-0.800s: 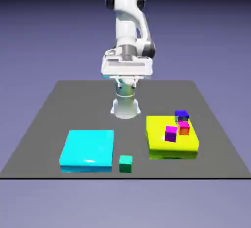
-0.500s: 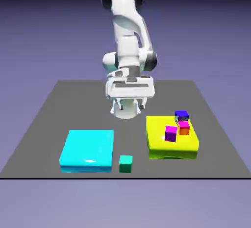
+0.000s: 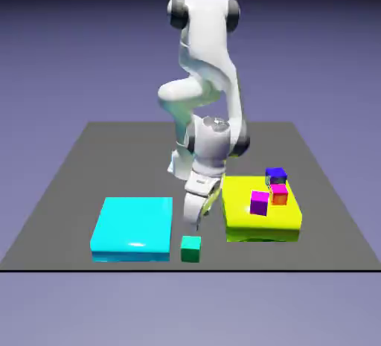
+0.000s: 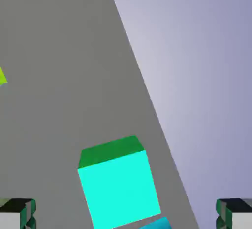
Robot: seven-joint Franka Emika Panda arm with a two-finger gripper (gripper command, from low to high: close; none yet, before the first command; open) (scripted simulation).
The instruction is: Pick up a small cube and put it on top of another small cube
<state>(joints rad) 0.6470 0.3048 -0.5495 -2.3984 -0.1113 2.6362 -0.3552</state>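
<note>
Hand view: green-teal cube [image 4: 119,186] between wide-open jaws, untouched, on grey table [image 4: 59,75].

Table [image 3: 89,158]: dark grey square surface under the gripper, bearing everything below.
Cyan slab [image 3: 134,225]: large, flat, lying to the exterior view's left of the gripper, just beside it; a sliver of it [image 4: 156,224] shows at the hand view's bottom edge.
Yellow slab [image 3: 260,227]: thick, flat, just to the exterior view's right of the gripper; one corner [image 4: 2,77] shows at the hand view's left edge.
Backdrop [image 3: 74,39]: plain blue-violet, beyond the table's edges.
</note>
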